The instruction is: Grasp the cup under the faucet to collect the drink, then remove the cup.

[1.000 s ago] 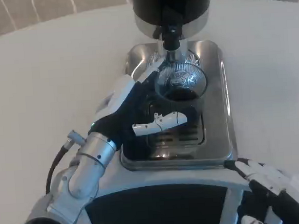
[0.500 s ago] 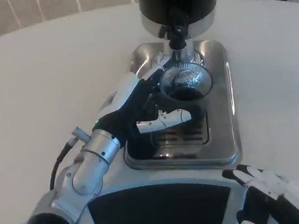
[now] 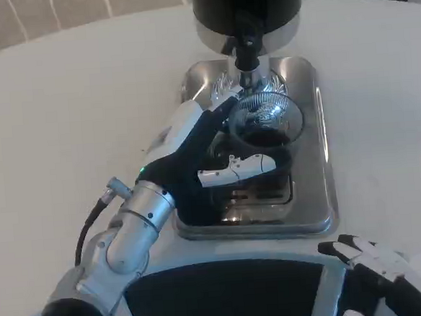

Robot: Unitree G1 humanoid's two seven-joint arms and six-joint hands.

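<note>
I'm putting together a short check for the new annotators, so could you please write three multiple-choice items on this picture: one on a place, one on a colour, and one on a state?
1. Where is the cup?
A. above the steel drip tray, under the faucet
B. on the bare white table, left of the tray
C. lifted by the right hand

2. What colour is the dispenser body above the faucet?
A. red
B. black
C. yellow

3. What is the left hand doing?
A. lying flat on the table
B. pressing the faucet
C. gripping the cup

Answers: 1 A, the cup is held beneath the spout; 2 B, the body is black; 3 C, fingers wrap the cup's side.
</note>
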